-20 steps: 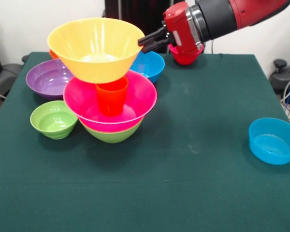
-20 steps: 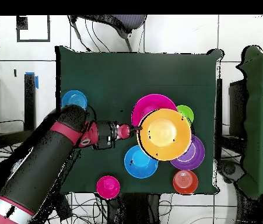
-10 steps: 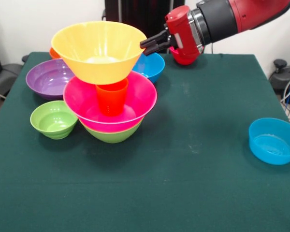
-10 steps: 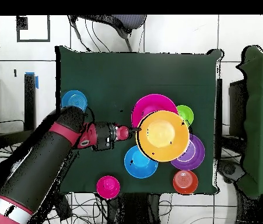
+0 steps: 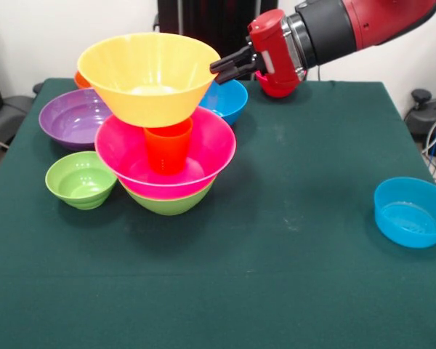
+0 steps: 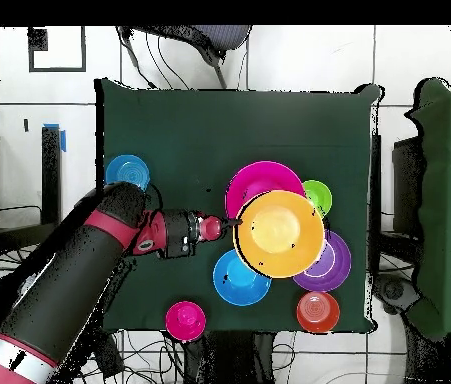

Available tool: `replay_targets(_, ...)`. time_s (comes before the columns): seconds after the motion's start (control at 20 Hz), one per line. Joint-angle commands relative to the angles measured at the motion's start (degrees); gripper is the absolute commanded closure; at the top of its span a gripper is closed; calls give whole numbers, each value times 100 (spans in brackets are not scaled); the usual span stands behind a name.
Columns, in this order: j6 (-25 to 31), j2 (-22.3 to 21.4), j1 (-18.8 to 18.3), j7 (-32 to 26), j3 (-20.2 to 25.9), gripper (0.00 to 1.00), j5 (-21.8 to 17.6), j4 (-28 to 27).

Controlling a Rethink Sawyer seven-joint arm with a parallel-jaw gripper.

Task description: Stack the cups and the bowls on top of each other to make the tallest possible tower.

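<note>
On your green counter [image 5: 291, 240], the tower [image 5: 163, 153] stands left of centre. Your tool [image 5: 219, 67] grips the top yellow bowl's [image 5: 147, 76] rim.

Large orange bowl [image 5: 150, 75] shifted slightly — gripper [image 5: 219, 66] at its rim sank a little.

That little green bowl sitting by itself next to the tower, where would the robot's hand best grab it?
Probably by the rim. The small green bowl stands upright and open, so the hand could come down from above and pinch its thin wall, one finger inside and one outside. The side facing away from the tower looks safest, since the pink bowl overhangs close beside it.
</note>
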Motion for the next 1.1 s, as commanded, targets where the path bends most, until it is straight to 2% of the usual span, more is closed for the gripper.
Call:
replay_targets(0.05,-16,350,5,1256,497,100,270,-44)
replay_targets(1.1,249,602,74,1298,403,100,400,-374)
